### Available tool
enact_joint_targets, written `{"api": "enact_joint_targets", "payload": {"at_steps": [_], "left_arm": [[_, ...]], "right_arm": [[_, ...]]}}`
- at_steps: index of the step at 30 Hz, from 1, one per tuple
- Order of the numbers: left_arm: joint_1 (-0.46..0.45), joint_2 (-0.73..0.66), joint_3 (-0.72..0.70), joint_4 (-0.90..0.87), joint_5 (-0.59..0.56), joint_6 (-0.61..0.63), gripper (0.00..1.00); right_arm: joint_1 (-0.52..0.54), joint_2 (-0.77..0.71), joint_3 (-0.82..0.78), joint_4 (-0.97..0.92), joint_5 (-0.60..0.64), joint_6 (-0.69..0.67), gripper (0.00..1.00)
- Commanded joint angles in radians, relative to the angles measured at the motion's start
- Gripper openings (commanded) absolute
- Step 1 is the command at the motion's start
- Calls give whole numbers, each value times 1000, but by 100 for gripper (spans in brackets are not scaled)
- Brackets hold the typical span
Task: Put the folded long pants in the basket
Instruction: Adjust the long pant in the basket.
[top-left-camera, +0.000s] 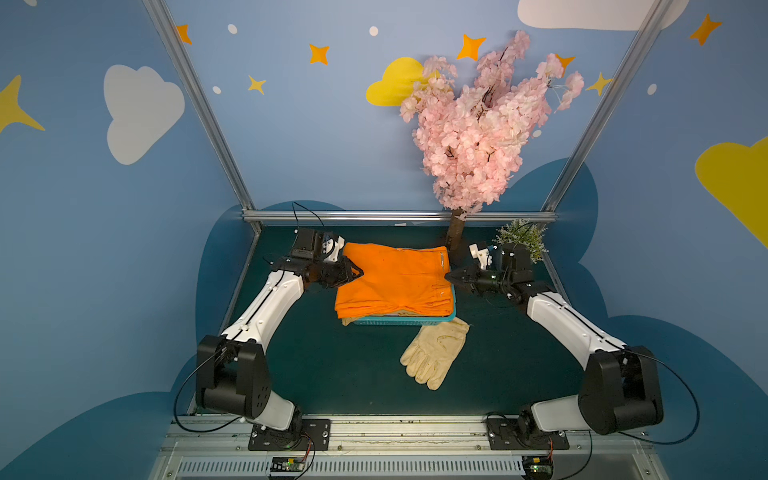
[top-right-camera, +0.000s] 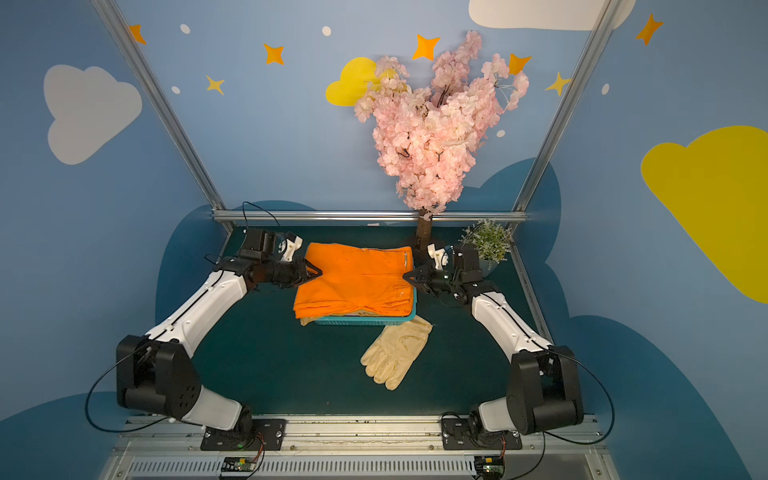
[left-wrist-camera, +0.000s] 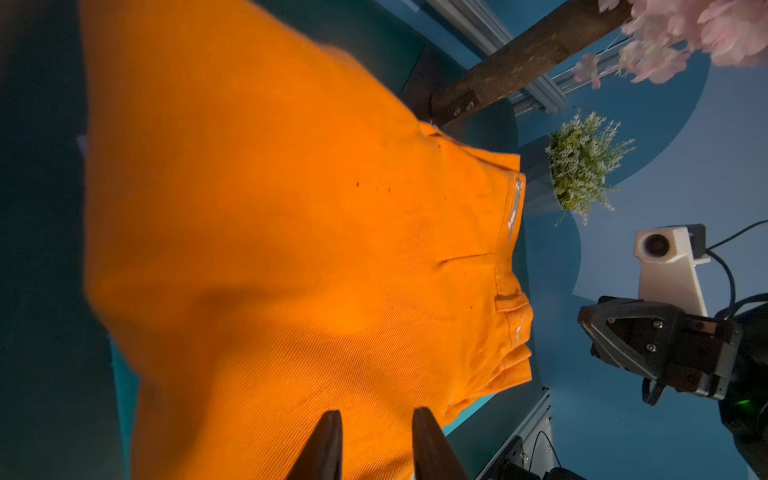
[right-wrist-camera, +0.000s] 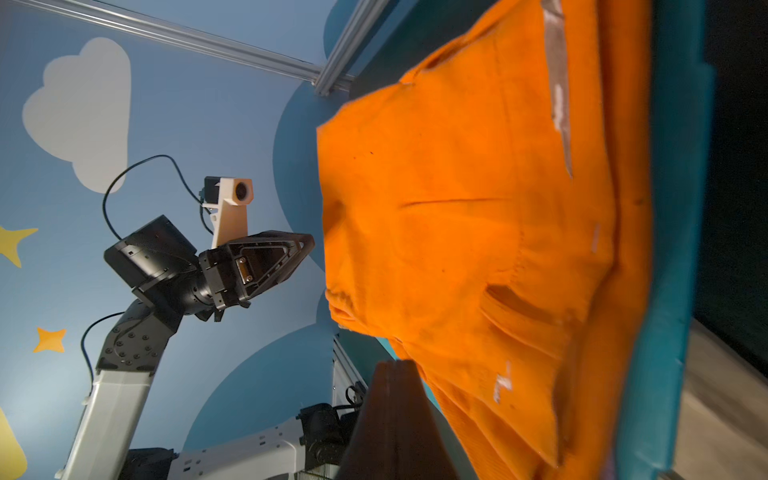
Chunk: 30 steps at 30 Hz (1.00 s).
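With the orange pants (top-left-camera: 395, 278) laid atop the basket (top-left-camera: 395, 321), the left gripper (top-left-camera: 358, 272) hangs slightly spread and the right gripper (top-left-camera: 448, 275) pressed together, both empty.

Both top views look down over the whole table (top-left-camera: 324, 374); each wrist view looks from close behind its fingers (left-wrist-camera: 328, 444) across the orange pants (left-wrist-camera: 270, 249).

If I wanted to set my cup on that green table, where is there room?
Best: the bare green mat between the left arm and the cream gloves; a narrower patch between the gloves and the right arm. The back is crowded: basket heaped with orange pants, tree trunk, potted plant.
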Motion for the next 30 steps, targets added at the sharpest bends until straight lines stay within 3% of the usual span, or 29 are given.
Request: {"api": "enact_joint_targets", "payload": {"at_steps": [1, 8, 13, 18, 24, 26, 30], "left_arm": [[3, 117, 78, 62, -25, -25, 32], [21, 292, 195, 144, -39, -95, 33], [32, 372, 249, 152, -52, -91, 32], [61, 396, 205, 194, -30, -97, 32], [116, 337, 116, 242, -30, -92, 36], [121, 297, 88, 209, -82, -63, 36], [120, 130, -86, 281, -165, -43, 41]], "right_arm": [[57, 107, 84, 143, 83, 90, 0], [117, 348, 232, 249, 170, 108, 0], [68, 461, 278, 290, 181, 103, 0], [-1, 549, 288, 295, 152, 128, 0], [-33, 495, 211, 346, 114, 131, 0], [-46, 447, 178, 338, 94, 114, 0], [-66, 281, 129, 155, 115, -44, 3]]}}
